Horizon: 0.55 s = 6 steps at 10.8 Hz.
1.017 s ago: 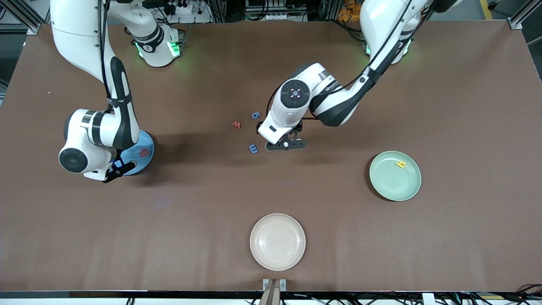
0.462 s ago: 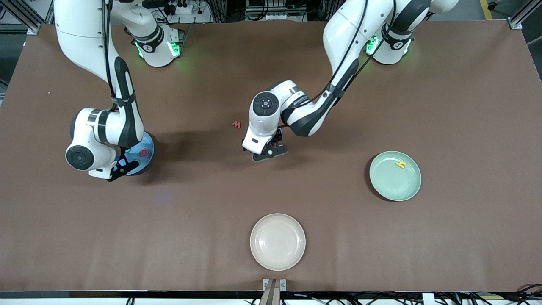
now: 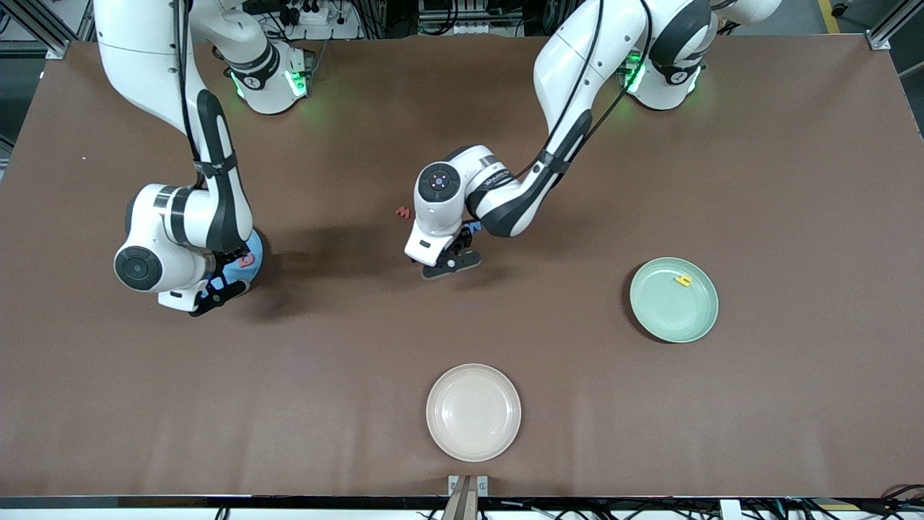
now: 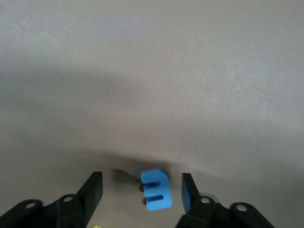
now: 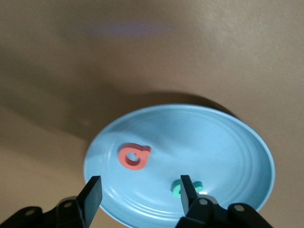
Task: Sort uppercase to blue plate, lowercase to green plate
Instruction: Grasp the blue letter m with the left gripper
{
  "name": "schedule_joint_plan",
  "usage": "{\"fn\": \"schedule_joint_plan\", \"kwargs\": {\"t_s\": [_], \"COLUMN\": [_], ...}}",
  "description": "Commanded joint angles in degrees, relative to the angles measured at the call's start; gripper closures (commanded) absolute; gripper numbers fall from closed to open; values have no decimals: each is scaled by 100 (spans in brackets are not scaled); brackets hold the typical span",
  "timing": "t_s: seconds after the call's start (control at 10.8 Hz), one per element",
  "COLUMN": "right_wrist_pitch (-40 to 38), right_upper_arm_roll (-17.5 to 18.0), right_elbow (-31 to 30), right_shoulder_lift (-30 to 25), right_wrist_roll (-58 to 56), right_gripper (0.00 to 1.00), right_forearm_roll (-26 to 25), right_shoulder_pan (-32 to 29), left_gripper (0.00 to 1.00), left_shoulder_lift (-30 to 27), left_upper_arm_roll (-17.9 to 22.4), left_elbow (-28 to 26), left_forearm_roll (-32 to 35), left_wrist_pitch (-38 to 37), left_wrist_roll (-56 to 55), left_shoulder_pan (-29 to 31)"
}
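Left gripper (image 4: 141, 190) is sitting spread around the blue letter (image 4: 156, 189), low centre, nearer one finger; right gripper (image 5: 140, 194) is hanging released over the blue plate (image 5: 228, 142).

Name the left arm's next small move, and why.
Probably close the left gripper on the blue letter: the letter lies on the table between open fingers, not yet pinched. The right gripper hangs open over the blue plate.

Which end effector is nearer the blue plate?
Right. The right end effector is over the blue plate, open. The left end effector is at the table's middle, open around a blue letter.
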Motion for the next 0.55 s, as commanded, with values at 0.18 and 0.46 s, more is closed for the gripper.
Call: {"fn": "schedule_joint_plan", "kwargs": {"t_s": [0.18,0.46], "right_wrist_pitch": [-72,-142], "right_upper_arm_roll": [174,192], "right_elbow": [-58,-59], "right_shoulder_lift": [-201,-210], "right_wrist_roll": [196,213], "right_gripper": [22,17], "right_forearm_roll": [111,454], "right_shoulder_pan": [-13,-22], "left_gripper": [36,60], "left_shoulder_lift": [280,297], "left_upper_arm_roll": [133,159], "left_elbow": [369,361], "left_forearm_roll": [-83,-83], "left_wrist_pitch": [-50,-59], "left_wrist_roll": [-213,-213], "left_shoulder_pan": [-236,-246]}}
